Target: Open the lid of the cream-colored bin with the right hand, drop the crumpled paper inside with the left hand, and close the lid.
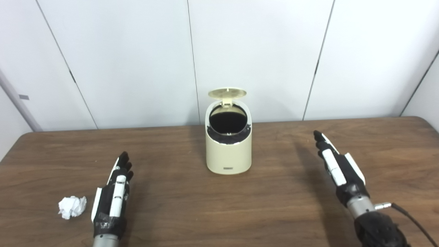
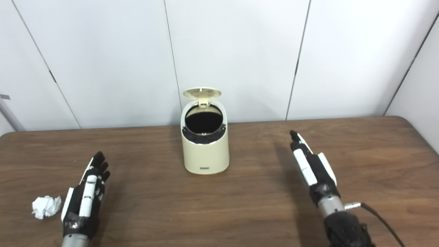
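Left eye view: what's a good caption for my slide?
Bin lid open, paper waiting beside the left robot hand.

The bin (image 1: 228, 147) stands on the table (image 1: 274, 206) near its back edge, its lid (image 1: 227, 92) tipped up behind the opening. The paper ball (image 1: 72, 207) lies at the front left, just left of the left hand (image 1: 113, 195). The right hand (image 1: 337, 166) is well to the bin's right.
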Available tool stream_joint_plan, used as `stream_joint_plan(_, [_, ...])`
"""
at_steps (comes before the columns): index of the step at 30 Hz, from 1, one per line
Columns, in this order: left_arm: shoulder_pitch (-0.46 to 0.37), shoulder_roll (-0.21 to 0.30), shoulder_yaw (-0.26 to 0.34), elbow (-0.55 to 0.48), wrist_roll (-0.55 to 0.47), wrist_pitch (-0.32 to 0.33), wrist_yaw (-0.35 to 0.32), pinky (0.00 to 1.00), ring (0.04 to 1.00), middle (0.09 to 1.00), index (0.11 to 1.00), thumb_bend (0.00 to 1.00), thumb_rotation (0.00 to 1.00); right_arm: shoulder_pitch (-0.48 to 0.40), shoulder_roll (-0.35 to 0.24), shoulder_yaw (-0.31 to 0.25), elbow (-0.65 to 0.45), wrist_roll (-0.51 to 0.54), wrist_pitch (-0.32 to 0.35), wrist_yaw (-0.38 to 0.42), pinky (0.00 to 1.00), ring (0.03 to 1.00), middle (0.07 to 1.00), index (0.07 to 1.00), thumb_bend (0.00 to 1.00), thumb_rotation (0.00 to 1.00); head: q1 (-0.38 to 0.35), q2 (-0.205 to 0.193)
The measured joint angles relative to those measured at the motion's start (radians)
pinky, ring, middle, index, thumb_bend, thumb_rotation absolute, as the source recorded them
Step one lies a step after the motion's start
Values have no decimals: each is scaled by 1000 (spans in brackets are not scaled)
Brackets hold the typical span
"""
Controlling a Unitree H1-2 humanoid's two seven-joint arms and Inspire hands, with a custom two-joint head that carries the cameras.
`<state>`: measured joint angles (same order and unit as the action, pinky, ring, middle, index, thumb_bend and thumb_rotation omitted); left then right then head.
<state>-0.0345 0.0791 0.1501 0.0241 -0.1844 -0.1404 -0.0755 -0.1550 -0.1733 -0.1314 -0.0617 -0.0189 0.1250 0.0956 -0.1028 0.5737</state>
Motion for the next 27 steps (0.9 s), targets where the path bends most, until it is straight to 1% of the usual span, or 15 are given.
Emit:
stream_joint_plan(3, [0,0,0,-1,0,1,0,1000,1000,1000,982,402,824,15,20,-5,2,13,-29,-20,1000,983,980,968,558,1000,-5,5])
stream_joint_plan(6, [0,0,0,-1,-2,1,-2,1000,1000,1000,985,411,818,34,25,-6,26,15,-80,-30,1000,988,981,968,559,1000,-6,12])
stream_joint_plan(13, [3,3,1,-2,-2,1,-4,1000,1000,995,979,428,814,71,46,-8,35,46,-132,-49,1000,984,985,965,565,995,-17,32])
stream_joint_plan(16, [3,3,2,-3,-3,1,-4,1000,1000,993,973,428,805,78,62,-8,35,63,-145,-53,1000,971,978,957,570,990,-15,35])
stream_joint_plan(18, [3,3,3,-6,-3,1,-4,1000,1000,992,973,422,808,84,69,-8,35,75,-151,-55,1000,965,975,954,573,990,-14,44])
stream_joint_plan(22, [4,3,3,-7,-3,2,-4,1000,1000,995,976,427,816,90,73,-8,33,77,-151,-66,1000,963,975,954,570,997,-8,52])
stream_joint_plan(26, [5,3,4,-7,-6,3,-5,1000,1000,991,970,431,805,94,76,-8,33,82,-151,-66,1000,970,974,952,554,1000,12,60])
stream_joint_plan(27, [5,3,4,-9,-6,5,-5,1000,1000,992,972,428,802,95,76,-8,33,83,-151,-66,1000,976,978,957,551,1000,34,63])
